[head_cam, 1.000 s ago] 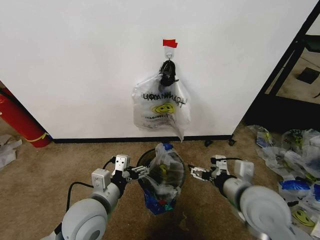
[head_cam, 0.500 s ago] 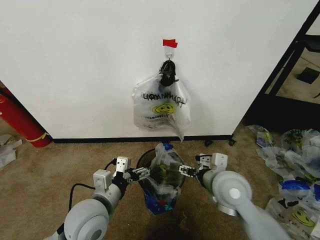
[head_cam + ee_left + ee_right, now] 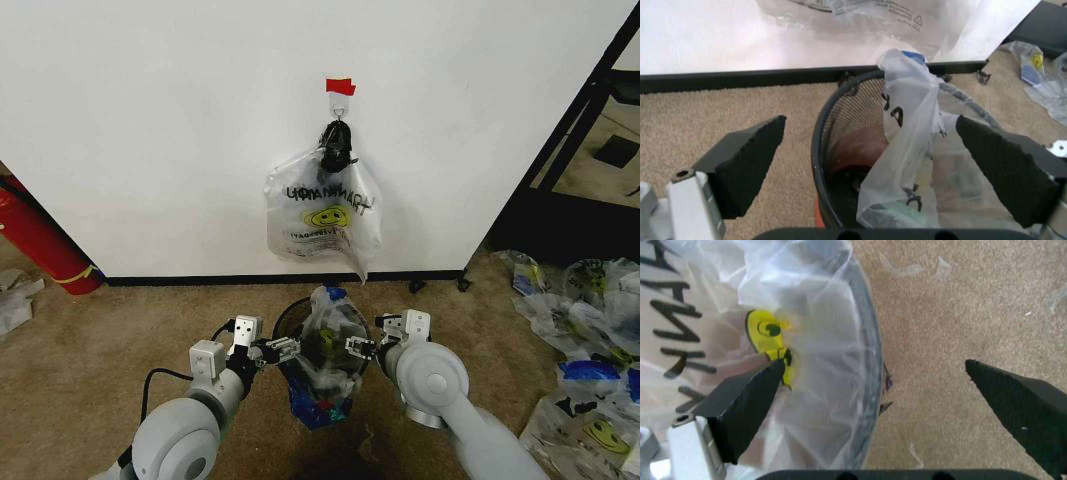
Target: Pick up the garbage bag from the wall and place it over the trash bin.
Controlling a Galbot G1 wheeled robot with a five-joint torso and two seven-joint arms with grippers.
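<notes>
We see the garbage bag (image 3: 325,350) draped into and over the trash bin (image 3: 287,322), which stands on the carpet (image 3: 100,340) just in front of the wall (image 3: 150,120). The left gripper (image 3: 283,348) sits at the bin's left rim, its pads spread wide in the left wrist view, with the mesh rim and a bunched fold of plastic between them. The right gripper (image 3: 358,347) is at the bin's right rim, also wide apart, one finger (image 3: 747,402) over the bag near its yellow smiley, the other over the carpet (nothing is clamped on either side). Up on the wall, a second bag (image 3: 322,220) with dark lettering hangs from a hook (image 3: 339,103) under a red tape strip (image 3: 339,87).
</notes>
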